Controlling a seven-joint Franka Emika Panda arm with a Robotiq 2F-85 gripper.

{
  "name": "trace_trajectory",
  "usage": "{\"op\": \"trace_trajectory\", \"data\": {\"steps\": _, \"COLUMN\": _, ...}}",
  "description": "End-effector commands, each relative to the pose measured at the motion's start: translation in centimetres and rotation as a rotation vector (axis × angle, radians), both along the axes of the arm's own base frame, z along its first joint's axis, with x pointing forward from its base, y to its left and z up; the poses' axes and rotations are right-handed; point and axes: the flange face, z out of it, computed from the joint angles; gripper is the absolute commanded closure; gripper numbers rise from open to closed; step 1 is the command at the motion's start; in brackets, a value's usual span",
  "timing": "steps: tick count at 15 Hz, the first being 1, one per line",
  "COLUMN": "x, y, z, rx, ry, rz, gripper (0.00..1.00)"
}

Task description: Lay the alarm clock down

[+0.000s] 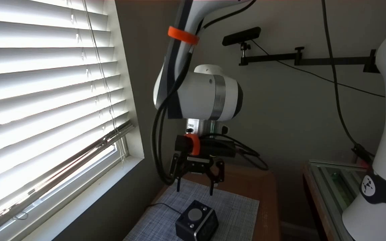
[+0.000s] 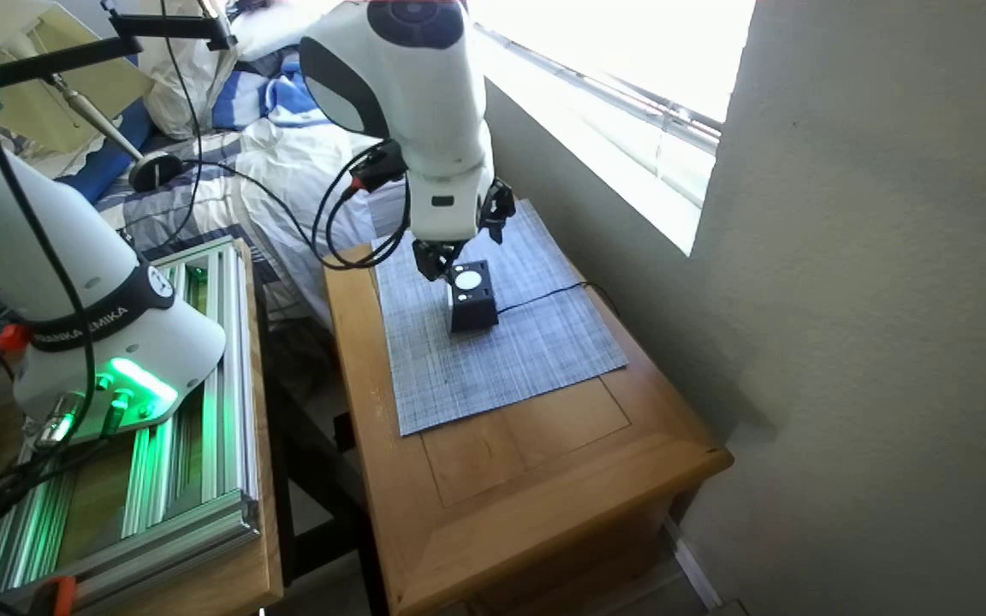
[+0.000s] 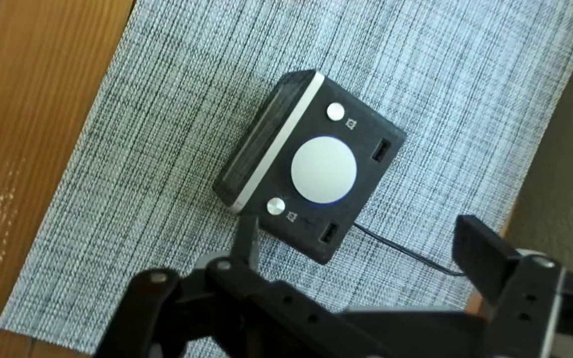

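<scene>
The alarm clock (image 1: 197, 221) stands upright on a woven mat (image 2: 527, 351), its big round button (image 3: 324, 170) facing up. Two small buttons (image 3: 335, 111) sit beside the pale stripe (image 3: 279, 141) along the top edge, and two dark slots (image 3: 381, 149) are let into the same top along the opposite edge (shallow or deep, I cannot tell: they are too dark inside). A black cord (image 3: 406, 252) leaves the clock and runs across the mat. The gripper (image 1: 195, 192) hangs over the mat near the clock and apart from it, pointing down, its fingers (image 3: 480, 253) spread wide. In the wrist view the tip of one finger shows right at the clock's near edge. The mat lies on a wooden table (image 2: 527, 479), which stands beside a window (image 1: 121, 67) with blinds (image 1: 39, 87). The arm (image 1: 199, 97) rises from a base (image 2: 181, 351), glowing green in an exterior view, on a metal frame (image 2: 236, 385) that sits on a bench (image 2: 269, 539). Beyond the table, a rumpled bed (image 2: 288, 162) bears a tilted lamp (image 2: 99, 121).
</scene>
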Motion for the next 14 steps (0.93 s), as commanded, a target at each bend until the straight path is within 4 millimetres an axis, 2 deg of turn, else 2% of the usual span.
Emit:
{"op": "trace_trajectory", "data": {"steps": 1, "x": -0.3, "y": 2.7, "z": 2.8, "rx": -0.122, "ry": -0.035, "rz": 0.157, "gripper": 0.0}}
{"op": "trace_trajectory", "data": {"steps": 4, "x": -0.3, "y": 4.8, "z": 3.6, "rx": -0.204, "ry": -0.051, "rz": 0.324, "gripper": 0.0}}
{"op": "trace_trajectory", "data": {"steps": 7, "x": -0.2, "y": 5.5, "z": 3.7, "rx": -0.287, "ry": -0.057, "rz": 0.49, "gripper": 0.0}}
{"op": "trace_trajectory", "data": {"steps": 10, "x": 0.8, "y": 6.0, "z": 4.2, "rx": -0.374, "ry": -0.08, "rz": 0.65, "gripper": 0.0}}
{"op": "trace_trajectory", "data": {"steps": 13, "x": 2.0, "y": 7.0, "z": 5.6, "rx": -0.441, "ry": -0.103, "rz": 0.754, "gripper": 0.0}}
{"op": "trace_trajectory", "data": {"steps": 14, "x": 1.6, "y": 6.4, "z": 4.4, "rx": -0.411, "ry": -0.076, "rz": 0.719, "gripper": 0.0}}
